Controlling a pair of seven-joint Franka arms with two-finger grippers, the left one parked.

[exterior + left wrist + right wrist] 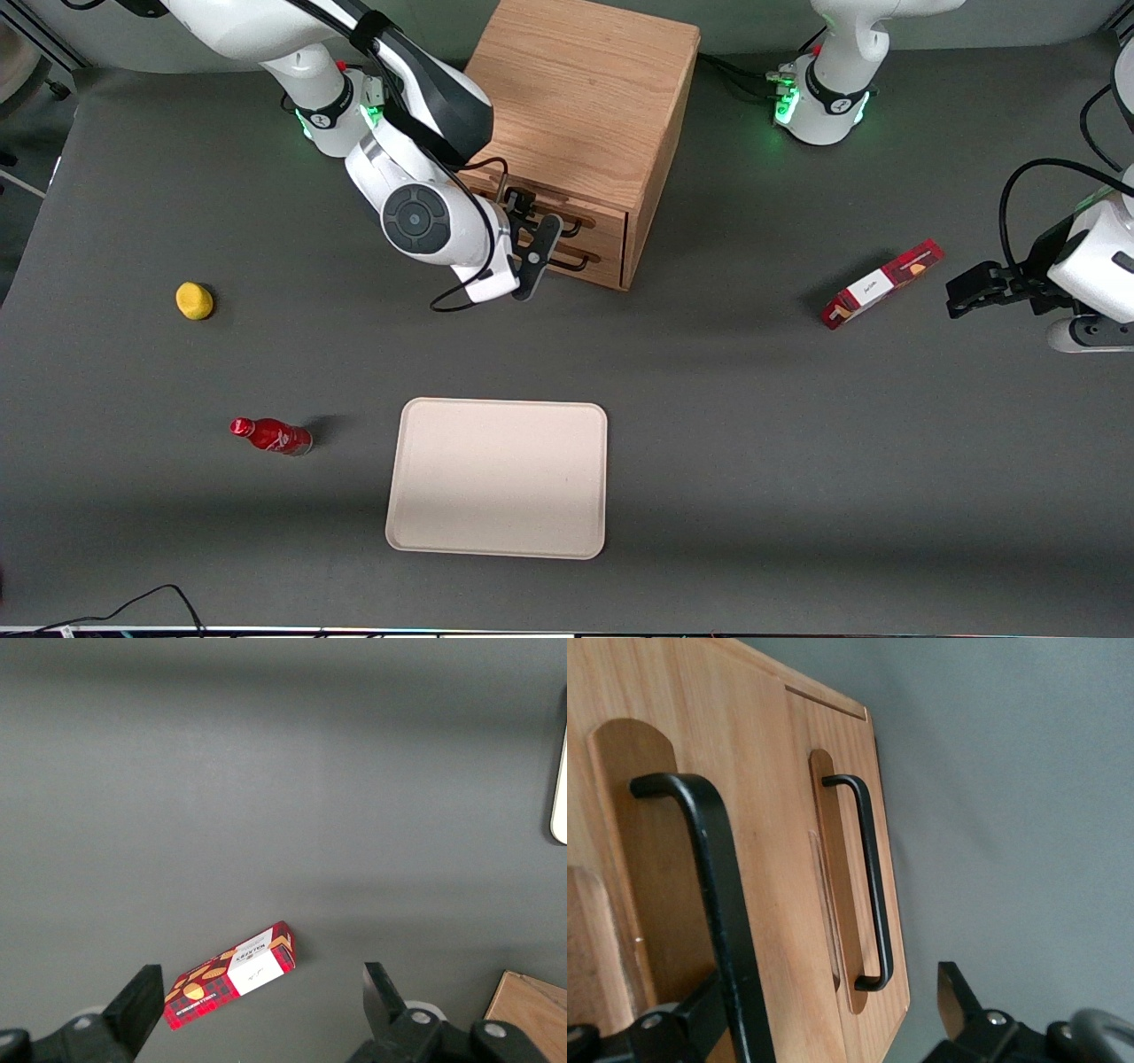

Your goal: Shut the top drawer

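**My tool at the cabinet's drawer fronts**

Front view: my tool (542,251) hangs right in front of the cabinet (580,106), a boxy block of light oak with plain grain and square edges, standing on the matte grey tabletop (753,425). The top drawer (611,221) sits in the upper slot of the cabinet's face, its front about level with the lower drawer (607,266) beneath it; my arm covers part of both. A flat, cream tray (498,477) with rounded corners lies nearer the camera, with nothing on it. Toward my end of the tabletop lie a glossy red bottle (270,435) on its side and a small, lumpy yellow ball (194,300). A red carton (881,283) lies toward the parked arm's end.

Left wrist view: the carton (229,975) is a long, flat box, red with a white label, lying alone on the grey surface.

Right wrist view: the top drawer's handle (709,904), a bent black wire bar over a rounded recess, stands just beside one of my fingers (700,1014). The lower handle (868,881) has the same shape, and its drawer (833,904) is flush with the frame. My tool (824,1014) is released, its fingers spread wide and gripping nothing.
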